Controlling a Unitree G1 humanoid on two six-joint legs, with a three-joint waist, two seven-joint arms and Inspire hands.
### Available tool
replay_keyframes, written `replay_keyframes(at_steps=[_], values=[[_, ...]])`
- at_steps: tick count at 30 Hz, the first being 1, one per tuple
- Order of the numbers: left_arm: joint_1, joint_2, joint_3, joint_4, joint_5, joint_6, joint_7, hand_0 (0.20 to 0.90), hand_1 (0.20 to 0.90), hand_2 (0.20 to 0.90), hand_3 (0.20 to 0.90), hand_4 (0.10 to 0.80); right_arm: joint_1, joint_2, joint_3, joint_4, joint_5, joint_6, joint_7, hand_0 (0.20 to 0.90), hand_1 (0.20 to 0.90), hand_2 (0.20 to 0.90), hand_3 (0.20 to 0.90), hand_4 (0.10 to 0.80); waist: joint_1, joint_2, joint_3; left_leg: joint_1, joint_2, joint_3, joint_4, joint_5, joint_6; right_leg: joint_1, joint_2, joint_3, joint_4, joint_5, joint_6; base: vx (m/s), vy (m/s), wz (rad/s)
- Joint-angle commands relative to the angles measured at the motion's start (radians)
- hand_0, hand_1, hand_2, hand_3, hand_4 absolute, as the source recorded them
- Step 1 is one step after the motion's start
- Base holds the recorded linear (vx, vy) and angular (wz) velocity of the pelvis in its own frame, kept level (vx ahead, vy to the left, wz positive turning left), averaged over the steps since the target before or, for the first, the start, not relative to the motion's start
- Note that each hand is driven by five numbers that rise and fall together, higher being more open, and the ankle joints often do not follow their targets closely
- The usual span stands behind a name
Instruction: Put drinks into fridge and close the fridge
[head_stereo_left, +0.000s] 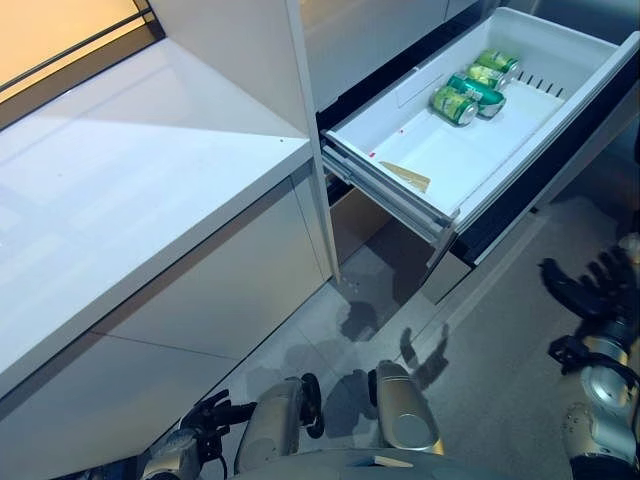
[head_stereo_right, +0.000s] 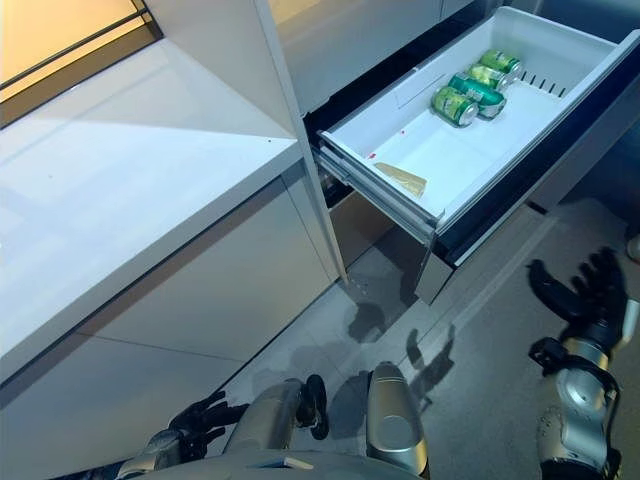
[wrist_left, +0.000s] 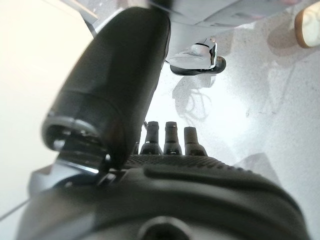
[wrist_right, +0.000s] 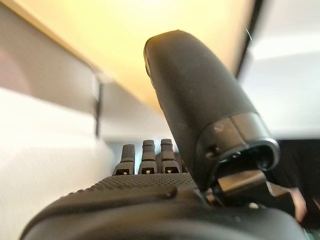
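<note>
A white worktop (head_stereo_left: 120, 190) runs along my left, its front edge ending at a tall white panel (head_stereo_left: 300, 120) that stands between it and the fridge. Past that panel the drawer (head_stereo_left: 560, 130) is pulled well out over the grey floor (head_stereo_left: 480, 360), its dark front jutting toward my right side. Open floor lies between me and the drawer.

Four green cans (head_stereo_left: 472, 88) lie on their sides, close together, toward the far end of the white drawer tray. A tan scrap (head_stereo_left: 408, 177) lies near the tray's front rim, apart from the cans.

My right hand (head_stereo_right: 585, 295) hangs below and to the right of the drawer front, fingers spread and straight, empty. My left hand (head_stereo_left: 205, 420) is low beside the cabinet under the worktop, fingers loose, holding nothing.
</note>
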Motion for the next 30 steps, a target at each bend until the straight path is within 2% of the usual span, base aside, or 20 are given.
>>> replay_keyframes(at_steps=[1,8,13,26,30], values=[[-0.002,0.083,-0.045,-0.043,-0.028,0.002,0.035,0.900,0.900,0.900,0.900,0.800,-0.146,-0.132,0.024,-0.031,-0.113,-0.053,0.056,0.900,0.900,0.900,0.900,0.800,0.035,-0.011,-0.015,0.034,-0.036,-0.008,0.037,-0.105,0.086,0.031,0.035,-0.042,-0.016,0.049,-0.078,0.038,-0.033,0.09],[-0.073,0.087,-0.117,-0.023,-0.057,0.036,0.072,0.900,0.900,0.900,0.900,0.800,-0.376,-0.206,0.216,-0.020,-0.199,0.032,0.108,0.900,0.900,0.900,0.900,0.800,0.062,-0.009,0.037,0.017,-0.035,-0.018,0.008,-0.059,0.066,0.015,0.038,-0.042,-0.046,0.085,-0.069,-0.003,-0.007,0.02],[-0.136,0.097,-0.159,-0.031,-0.091,0.042,0.091,0.900,0.900,0.900,0.900,0.800,-0.561,-0.211,0.343,-0.021,-0.217,0.055,0.109,0.900,0.900,0.900,0.900,0.800,0.082,-0.007,0.087,-0.030,-0.039,-0.020,0.001,-0.031,0.060,-0.031,0.041,-0.045,-0.058,0.112,-0.061,-0.118,-0.005,0.01],[-0.264,0.073,-0.261,-0.043,-0.108,0.058,0.106,0.900,0.900,0.900,0.900,0.800,-0.974,-0.132,0.599,0.067,-0.225,0.118,0.115,0.900,0.900,0.900,0.900,0.800,0.143,0.017,0.168,-0.119,-0.057,-0.018,0.001,0.017,0.046,-0.112,0.026,-0.056,-0.073,0.157,-0.038,-0.046,0.014,0.04],[-0.306,0.061,-0.299,-0.051,-0.120,0.041,0.115,0.900,0.900,0.900,0.900,0.800,-1.100,-0.076,0.676,0.121,-0.201,0.127,0.076,0.900,0.900,0.900,0.900,0.800,0.162,0.031,0.192,-0.161,-0.065,-0.023,-0.007,0.035,0.045,-0.158,0.029,-0.052,-0.077,0.170,-0.035,-0.086,0.028,0.07]])
